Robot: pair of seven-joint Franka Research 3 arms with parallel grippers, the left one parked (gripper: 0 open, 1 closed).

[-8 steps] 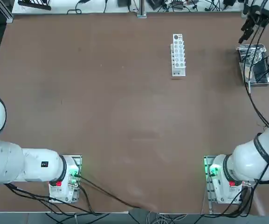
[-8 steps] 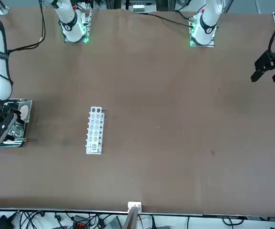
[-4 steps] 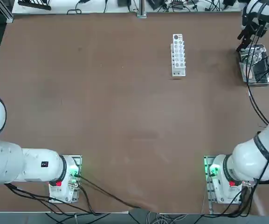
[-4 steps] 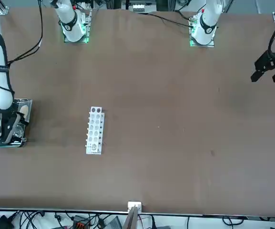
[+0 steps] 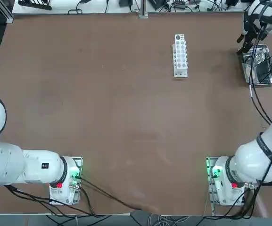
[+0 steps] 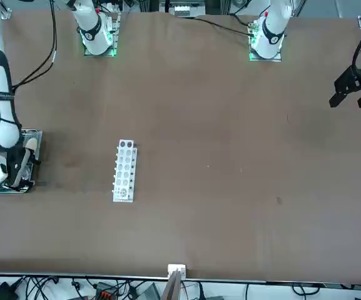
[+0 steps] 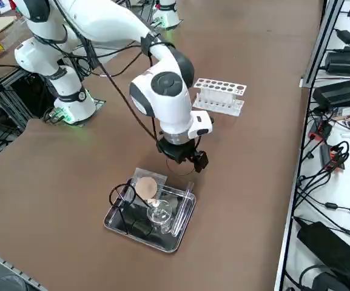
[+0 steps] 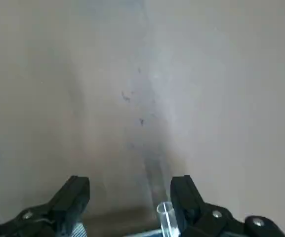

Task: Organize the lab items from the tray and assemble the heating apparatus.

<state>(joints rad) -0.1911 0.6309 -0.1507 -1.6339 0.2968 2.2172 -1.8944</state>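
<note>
Presently the right gripper [image 7: 185,159] hangs just above the table at the far edge of the tray [image 7: 117,228], jaws spread wide, holding nothing. Inside the tray lie the mesh pad [image 7: 145,186], the glass burner [image 7: 159,213] and the wire tripod [image 7: 125,202].

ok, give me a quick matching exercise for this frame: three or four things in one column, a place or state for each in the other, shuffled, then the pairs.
Column 1
1. right gripper
2. mesh pad
3. tube rack
4. burner bottle

Column 2
A. standing on the bare table, apart from the tray
B. open, empty, hanging above the table at the tray's edge
C. clear glass, in the tray
D. tan round centre, lying in the tray

Pairs: 1-B, 2-D, 3-A, 4-C
</note>
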